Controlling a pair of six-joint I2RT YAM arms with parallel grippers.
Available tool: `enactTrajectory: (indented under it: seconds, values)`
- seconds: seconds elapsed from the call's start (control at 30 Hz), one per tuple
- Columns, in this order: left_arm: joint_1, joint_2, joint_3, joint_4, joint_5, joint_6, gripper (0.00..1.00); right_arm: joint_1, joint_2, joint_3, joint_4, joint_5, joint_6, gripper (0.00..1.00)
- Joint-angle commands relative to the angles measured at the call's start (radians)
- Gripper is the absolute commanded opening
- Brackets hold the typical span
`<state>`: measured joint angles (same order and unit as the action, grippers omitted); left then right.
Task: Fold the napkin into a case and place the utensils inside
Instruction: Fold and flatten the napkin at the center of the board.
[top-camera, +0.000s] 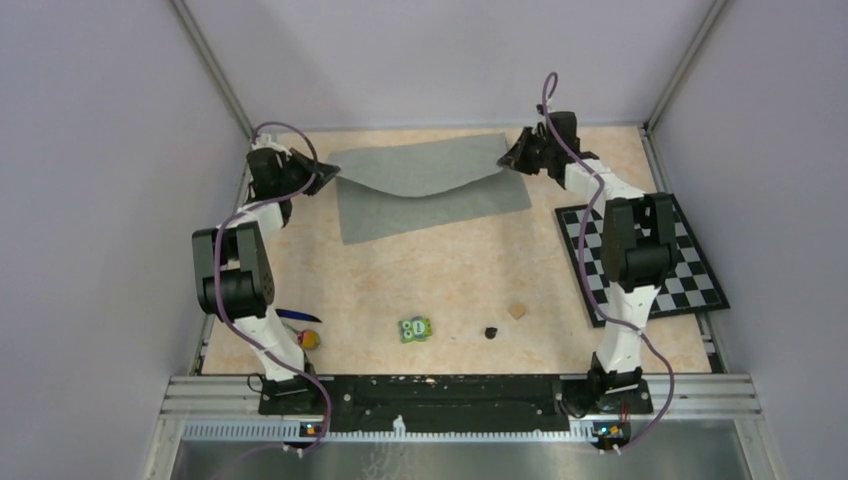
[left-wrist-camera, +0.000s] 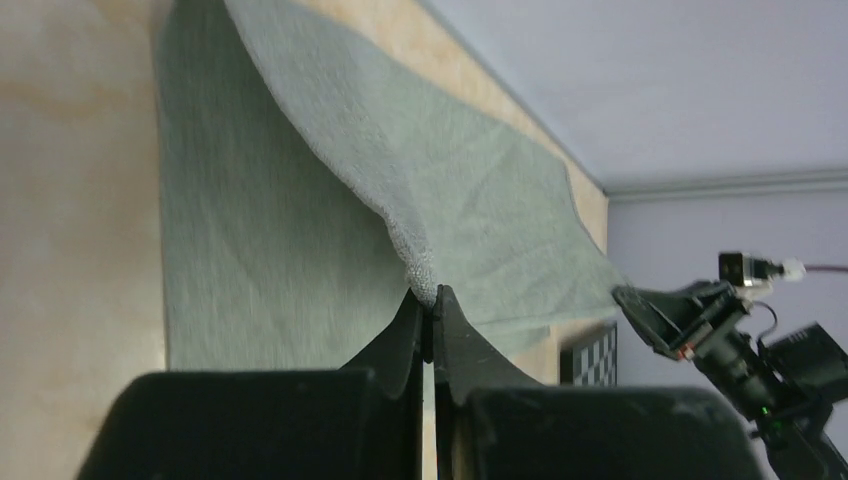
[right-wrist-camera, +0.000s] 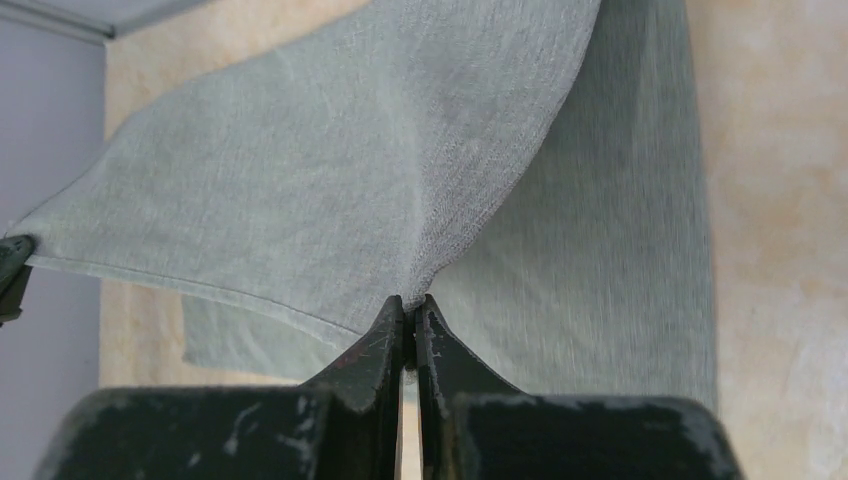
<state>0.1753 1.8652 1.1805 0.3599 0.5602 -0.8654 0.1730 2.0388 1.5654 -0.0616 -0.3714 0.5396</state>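
With both grippers — left gripper (left-wrist-camera: 432, 300), right gripper (right-wrist-camera: 408, 305) — pinched on the napkin's (top-camera: 420, 170) far corners, I lift that edge to fold it toward me

Black-and-white arms (top-camera: 240, 290) (purple cables (top-camera: 546, 97)), black fingers (left-wrist-camera: 400, 345)

Grey napkin (top-camera: 420, 172), half aloft, perhaps doubled

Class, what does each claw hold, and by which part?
The napkin: left claw pinches its left raised corner, right claw its right raised corner.
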Motion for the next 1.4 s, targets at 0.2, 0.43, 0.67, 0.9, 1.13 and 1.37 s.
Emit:
enactTrajectory:
  seconds: [0.2,0.43,0.67,0.9,1.13,1.37]
  values:
    - [-0.086,-0.114,-0.26,-0.048,0.087,0.037,0.0,-0.073,-0.004,-0.058,-0.048,-0.072,-0.09,0.0]
    - [-0.091,-0.146,-0.283,-0.107,0.056,0.071,0.0,-0.106,-0.001,-0.075,-0.036,-0.094,-0.098,0.0]
    - [-0.096,-0.263,-0.268,-0.154,0.06,0.101,0.0,-0.117,-0.025,-0.066,-0.024,-0.119,-0.074,0.0]
    - [-0.128,-0.245,-0.268,-0.175,0.072,0.074,0.0,-0.119,-0.016,-0.051,-0.035,-0.097,-0.068,0.0]
    - [-0.212,-0.12,-0.347,-0.119,0.032,0.053,0.0,-0.126,0.072,-0.037,-0.107,0.014,-0.113,0.0]
    - [-0.204,-0.096,-0.334,-0.269,-0.098,0.089,0.0,-0.109,0.099,-0.061,-0.184,0.091,-0.101,0.0]
